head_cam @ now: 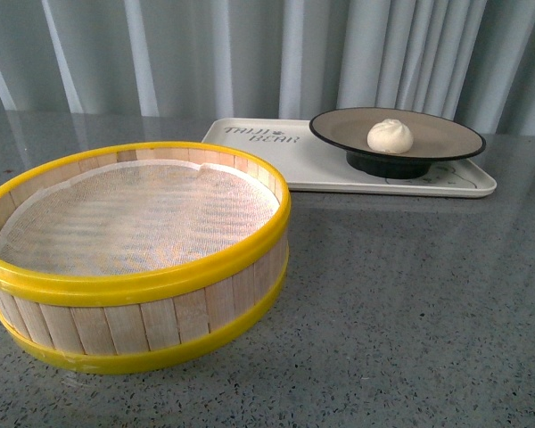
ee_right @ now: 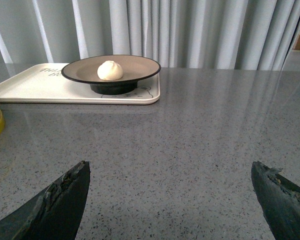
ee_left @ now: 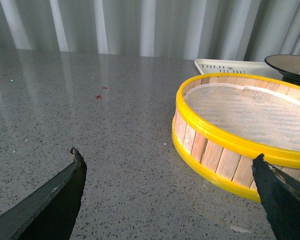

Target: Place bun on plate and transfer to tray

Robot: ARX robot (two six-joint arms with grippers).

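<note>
**Bun plated and on the tray, with little left to spoil**

The bun sat a little off the middle of the plate, pleats up. The plate stood on the right half of the tray, and the tray lay toward the far edge of the table, right of centre. As I judged it, the job looked finished.

Nearer the front left corner stood the steamer basket, with nothing in it but its cloth liner, its far rim close to the tray's near left corner.

Both arms hung low over bare tabletop. The left gripper had its fingers spread wide with nothing between them, just beside the basket wall. The right gripper was likewise spread and empty, well short of the tray.

What could go wrong now would come from stray motion. If the left arm swung toward the basket, it could shove it into the tray and jolt the plate. The plate stood on a narrow foot, so a knock from the right arm could tip it and send the bun rolling off.
</note>
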